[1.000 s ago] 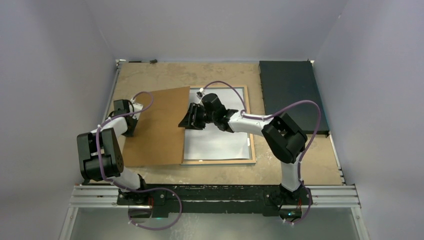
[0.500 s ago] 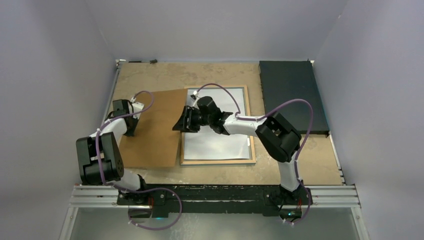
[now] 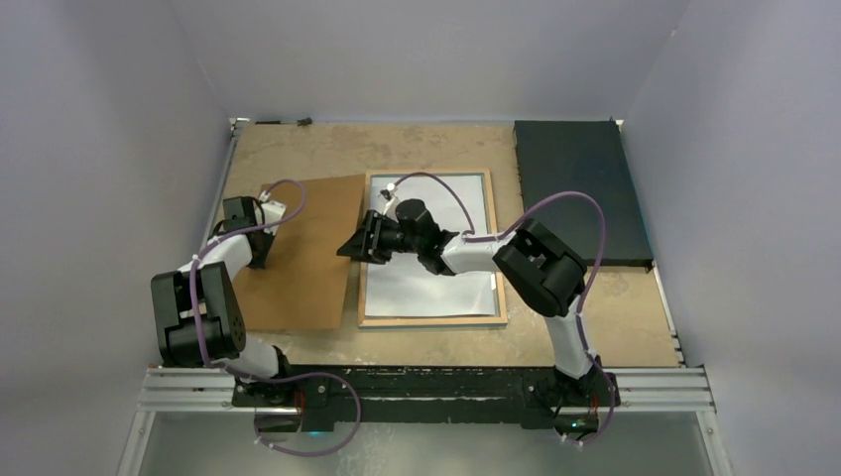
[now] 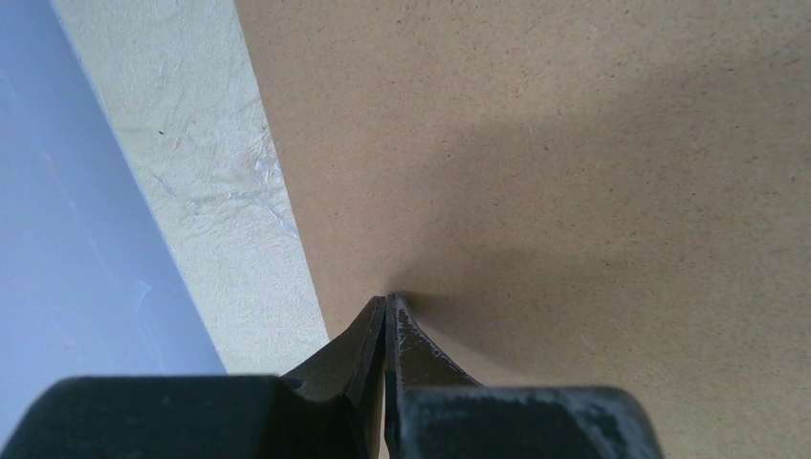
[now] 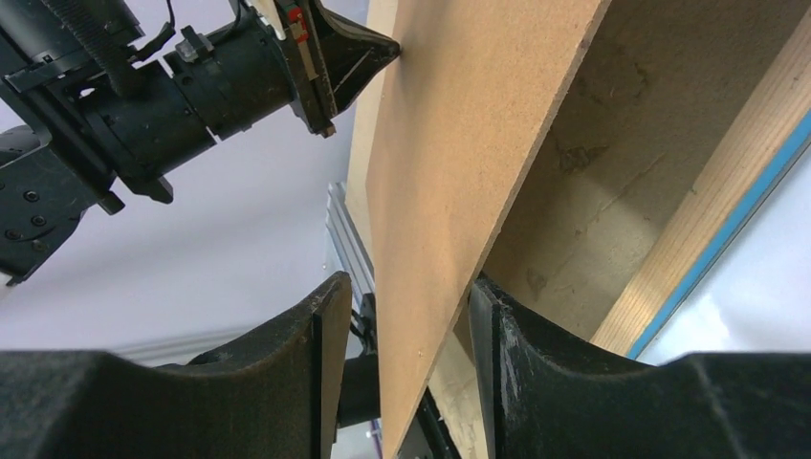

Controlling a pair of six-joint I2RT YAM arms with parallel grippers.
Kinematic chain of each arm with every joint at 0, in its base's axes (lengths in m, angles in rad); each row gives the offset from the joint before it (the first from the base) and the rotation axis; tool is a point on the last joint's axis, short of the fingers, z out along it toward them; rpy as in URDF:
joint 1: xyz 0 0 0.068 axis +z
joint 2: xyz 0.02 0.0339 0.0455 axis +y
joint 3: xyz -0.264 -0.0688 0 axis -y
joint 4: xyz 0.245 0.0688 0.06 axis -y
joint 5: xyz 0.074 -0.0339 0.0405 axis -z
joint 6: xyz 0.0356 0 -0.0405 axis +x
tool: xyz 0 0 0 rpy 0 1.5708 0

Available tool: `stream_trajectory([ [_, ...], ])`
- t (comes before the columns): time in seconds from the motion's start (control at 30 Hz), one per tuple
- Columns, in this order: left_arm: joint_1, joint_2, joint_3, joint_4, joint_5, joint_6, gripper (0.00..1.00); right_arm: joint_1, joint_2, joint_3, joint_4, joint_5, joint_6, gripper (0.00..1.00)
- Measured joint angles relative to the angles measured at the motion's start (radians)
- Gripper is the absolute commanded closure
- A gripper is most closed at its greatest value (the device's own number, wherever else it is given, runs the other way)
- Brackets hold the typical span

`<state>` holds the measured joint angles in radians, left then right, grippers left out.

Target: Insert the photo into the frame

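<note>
The frame (image 3: 501,297) lies face down, tan rear rim up, mid-table. The photo (image 3: 436,283) lies in it, white back up. A brown backing board (image 3: 302,258) sits left of the frame, its right edge lifted. My right gripper (image 3: 349,247) is open and straddles that right edge; in the right wrist view the board (image 5: 459,172) passes between the fingers (image 5: 536,363), with the frame's tan and blue edge (image 5: 712,244) beyond. My left gripper (image 3: 262,258) is shut, its tips (image 4: 387,304) touching the board (image 4: 574,143) near its left edge.
A dark rectangular mat (image 3: 575,188) lies at the back right corner. Grey walls close in the table (image 3: 417,144) on three sides. The arm bases stand on the rail (image 3: 426,382) at the near edge.
The backing board has slid left, off the frame's left rim. My right gripper moved left with it. My left gripper stayed at the board's left edge.
</note>
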<state>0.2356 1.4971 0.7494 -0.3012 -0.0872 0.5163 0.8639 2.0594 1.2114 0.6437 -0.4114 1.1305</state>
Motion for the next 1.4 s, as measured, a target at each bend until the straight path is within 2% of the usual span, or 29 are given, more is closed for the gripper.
stream_trajectory([
  [0.13, 0.0, 0.003, -0.001, 0.003, 0.002, 0.002, 1.0, 0.0, 0.023, -0.025, 0.092, -0.001, 0.047, 0.47],
  [0.27, 0.0, 0.002, 0.0, 0.009, 0.001, 0.005, 1.0, 0.0, 0.045, -0.026, 0.179, 0.0, 0.084, 0.5],
  [0.57, -0.01, 0.012, 0.034, -0.031, 0.04, -0.001, 1.0, 0.001, 0.031, -0.071, 0.198, 0.012, 0.109, 0.56],
  [0.77, -0.102, 0.022, 0.055, -0.056, 0.034, -0.013, 1.0, -0.014, -0.055, -0.166, 0.163, 0.036, 0.112, 0.58],
  [1.0, -0.259, 0.058, 0.097, -0.071, 0.017, -0.054, 1.0, -0.091, -0.139, -0.29, 0.178, 0.058, 0.146, 0.58],
  [1.2, -0.296, 0.079, 0.129, -0.107, 0.024, -0.086, 1.0, -0.126, -0.143, -0.336, 0.17, 0.061, 0.155, 0.58],
  [1.33, -0.305, 0.079, 0.185, -0.222, 0.093, -0.105, 1.0, -0.126, -0.143, -0.35, 0.175, 0.057, 0.164, 0.58],
  [1.4, -0.313, 0.073, 0.211, -0.284, 0.116, -0.105, 0.9, -0.125, -0.143, -0.35, 0.178, 0.057, 0.164, 0.58],
])
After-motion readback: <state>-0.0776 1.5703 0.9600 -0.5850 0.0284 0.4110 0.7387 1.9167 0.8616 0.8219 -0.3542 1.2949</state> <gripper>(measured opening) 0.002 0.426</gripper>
